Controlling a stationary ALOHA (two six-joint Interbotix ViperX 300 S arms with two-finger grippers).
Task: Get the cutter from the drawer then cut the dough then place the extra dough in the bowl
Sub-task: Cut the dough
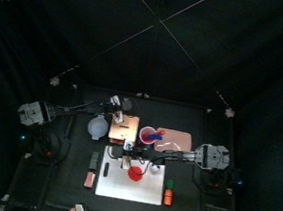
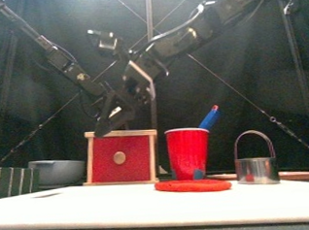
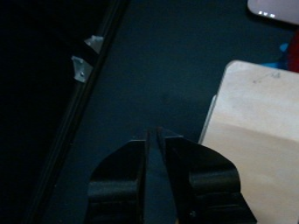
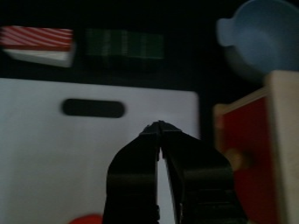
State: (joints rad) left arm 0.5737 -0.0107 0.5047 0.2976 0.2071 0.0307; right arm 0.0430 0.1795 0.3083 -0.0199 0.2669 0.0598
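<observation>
Red cup holds a blue toy knife. Round metal cutter stands upright right of the cup, apart from the red dough disc on the white cutting board. Wooden box has its drawer front flush, with the blue-grey bowl to its left. Left claw is partly open, holding nothing. Right claw is almost closed, holding nothing, above the board.

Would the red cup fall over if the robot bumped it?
Probably, if hit near the rim: the red cup stands tall and narrows toward its base. The blue toy knife leaning out of it likely adds top weight. A low push might just slide it.
</observation>
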